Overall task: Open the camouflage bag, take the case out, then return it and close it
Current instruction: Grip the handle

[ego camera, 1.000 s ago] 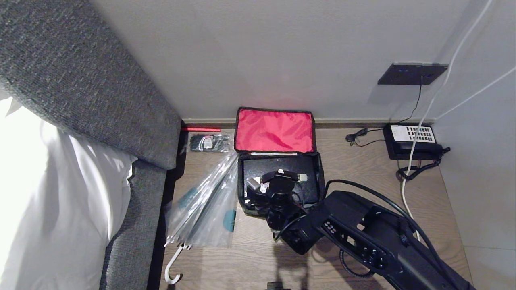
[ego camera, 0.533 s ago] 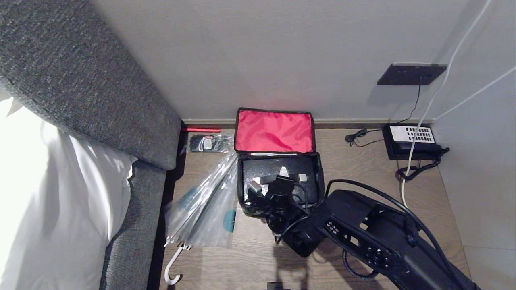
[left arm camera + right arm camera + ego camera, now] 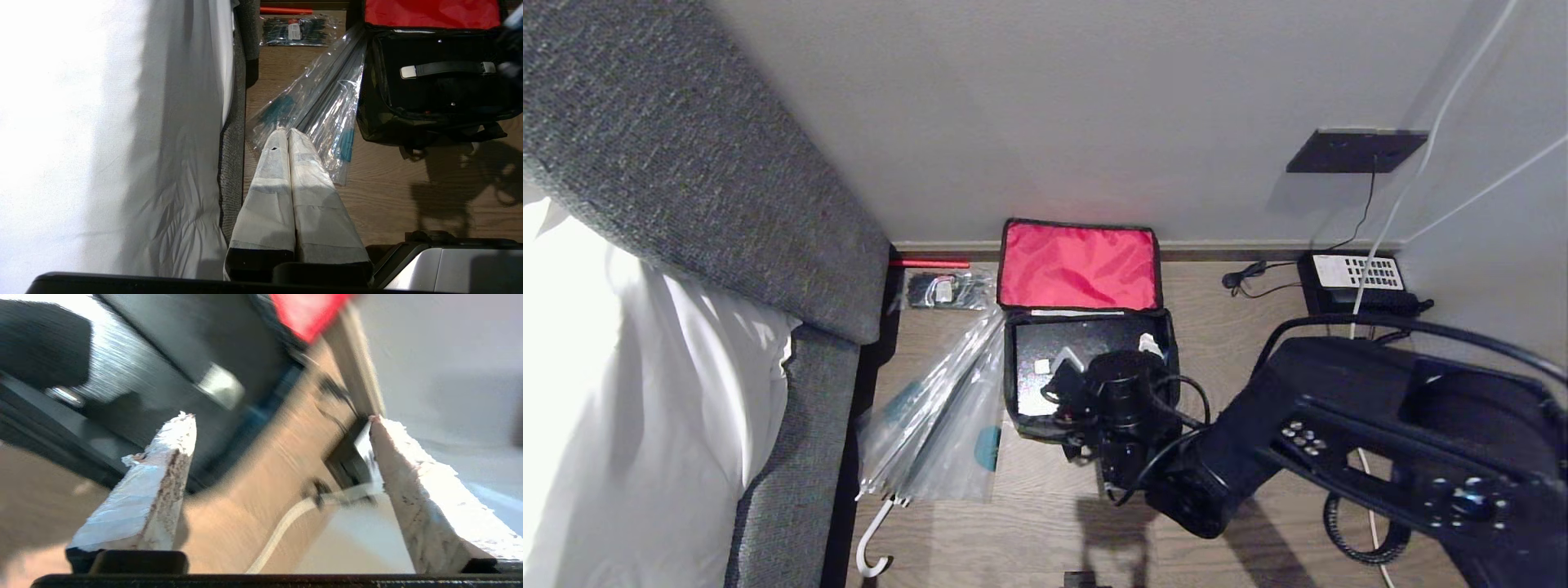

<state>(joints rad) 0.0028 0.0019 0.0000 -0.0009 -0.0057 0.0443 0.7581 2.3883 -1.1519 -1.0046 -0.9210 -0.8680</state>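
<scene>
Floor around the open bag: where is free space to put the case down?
Bare floor lies between the bag and the telephone, and in front of the umbrella. Left of the bag is crowded: the umbrella touches it, beside the bed.

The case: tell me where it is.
In the head view, the black case lies inside the open camouflage bag, centre floor, right of the wrapped umbrella.

White bedding (image 3: 621,392) blows out to pure glare at the left of the head view and across the left wrist view, while the wooden floor (image 3: 1029,531) is unevenly lit. The right arm (image 3: 1339,441) throws a dark shadow onto the boards. Heavy motion blur smears the right wrist view.
</scene>
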